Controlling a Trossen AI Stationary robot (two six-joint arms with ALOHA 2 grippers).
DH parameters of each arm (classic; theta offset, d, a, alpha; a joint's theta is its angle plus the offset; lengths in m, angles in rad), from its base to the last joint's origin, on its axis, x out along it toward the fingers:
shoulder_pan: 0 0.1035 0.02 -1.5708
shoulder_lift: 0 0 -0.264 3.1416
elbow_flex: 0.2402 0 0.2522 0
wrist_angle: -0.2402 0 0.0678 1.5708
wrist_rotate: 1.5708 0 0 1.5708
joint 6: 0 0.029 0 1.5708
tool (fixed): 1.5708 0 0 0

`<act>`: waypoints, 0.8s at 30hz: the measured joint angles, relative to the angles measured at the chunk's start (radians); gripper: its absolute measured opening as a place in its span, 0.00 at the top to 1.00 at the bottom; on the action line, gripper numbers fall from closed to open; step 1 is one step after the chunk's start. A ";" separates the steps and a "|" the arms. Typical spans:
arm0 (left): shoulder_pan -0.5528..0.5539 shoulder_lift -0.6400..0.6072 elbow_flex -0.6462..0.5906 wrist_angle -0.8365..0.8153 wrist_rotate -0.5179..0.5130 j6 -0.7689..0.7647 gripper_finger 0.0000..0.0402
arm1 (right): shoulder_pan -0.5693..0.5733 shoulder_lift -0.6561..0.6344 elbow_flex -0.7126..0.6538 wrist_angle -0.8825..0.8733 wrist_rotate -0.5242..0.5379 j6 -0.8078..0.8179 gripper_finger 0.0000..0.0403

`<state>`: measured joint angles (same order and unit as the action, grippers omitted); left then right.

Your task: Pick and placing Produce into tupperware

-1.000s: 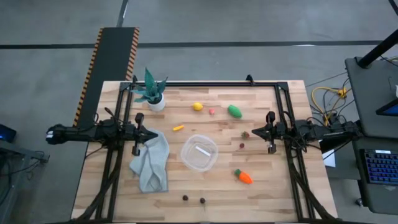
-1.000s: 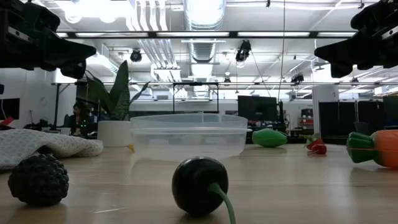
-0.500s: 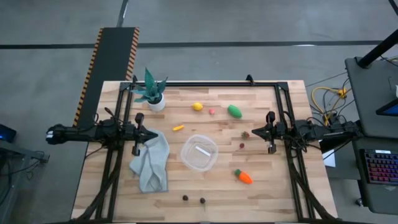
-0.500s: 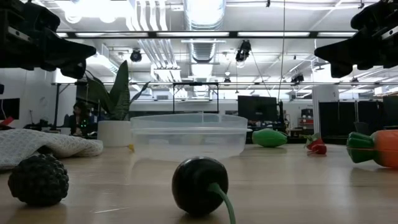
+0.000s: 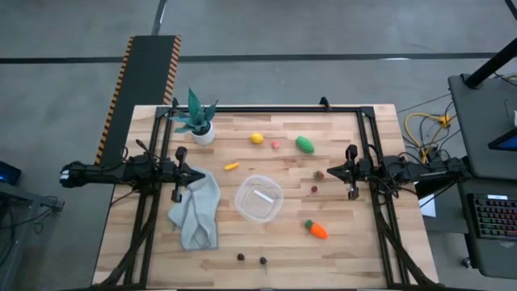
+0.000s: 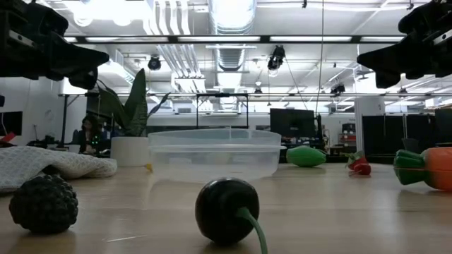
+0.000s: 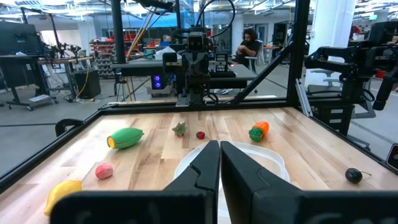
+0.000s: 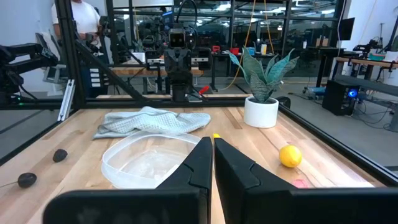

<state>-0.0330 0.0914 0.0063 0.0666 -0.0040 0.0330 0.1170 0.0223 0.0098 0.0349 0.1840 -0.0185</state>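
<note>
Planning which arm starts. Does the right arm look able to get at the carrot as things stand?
Probably yes. The carrot lies in the open on the right gripper's side of the tupperware, with only bare table around it. The gripper is shut.

Non-task items on and around the tabletop

Wooden plank tabletop (image 5: 355,250) inside a black frame (image 5: 266,107); teal potted plant (image 5: 196,120) in a white pot at the far left corner; crumpled grey-green cloth (image 5: 196,212) at the left side; yellow-and-black striped ramp (image 5: 137,89) on the grey floor beyond the left corner; keyboard (image 5: 493,217) on a desk to the right; seated person (image 7: 250,43) in the room behind.
</note>
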 joint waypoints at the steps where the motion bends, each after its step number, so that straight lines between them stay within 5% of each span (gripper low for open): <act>1: 0.000 0.000 0.000 0.000 0.000 0.000 1.00 | 0.000 0.000 0.000 0.000 0.000 0.000 0.98; 24: 0.000 0.000 0.000 0.013 0.000 0.000 1.00 | 0.000 0.000 0.000 0.001 0.000 0.000 0.98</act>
<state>-0.0332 0.0914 0.0063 0.0794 -0.0040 0.0334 0.1173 0.0224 0.0101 0.0357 0.1837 -0.0181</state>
